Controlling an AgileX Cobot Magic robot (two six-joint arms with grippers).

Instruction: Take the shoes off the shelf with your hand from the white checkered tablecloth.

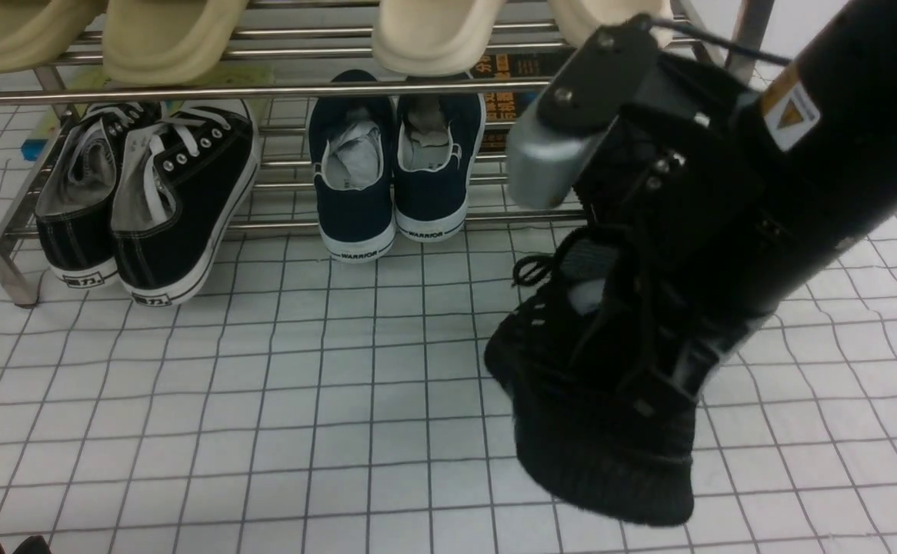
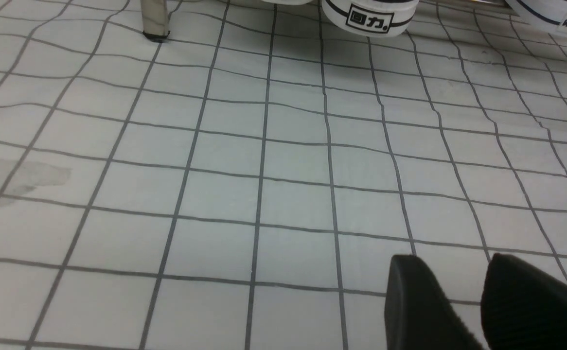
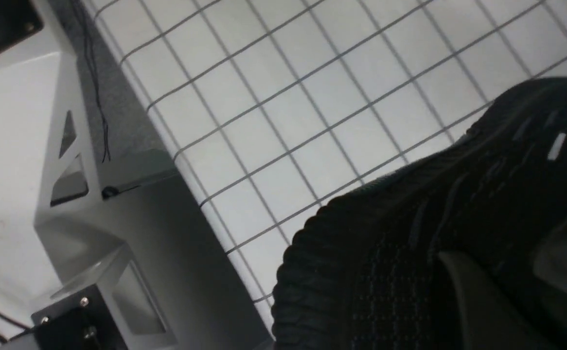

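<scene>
Arm (image 1: 864,154) slanting down, right gripper (image 1: 637,369) clamped on black shoes (image 1: 610,462), toes toward tablecloth (image 1: 264,400)

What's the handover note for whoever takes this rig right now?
Left tool: open, empty, over the white checkered tablecloth.
Right tool: shut on the shoes, which are in front of the shelf and over the cloth. Whether they touch the cloth is unclear.
Done: shoes are off the shelf.
To do: probably set them on the cloth, release, withdraw.
</scene>
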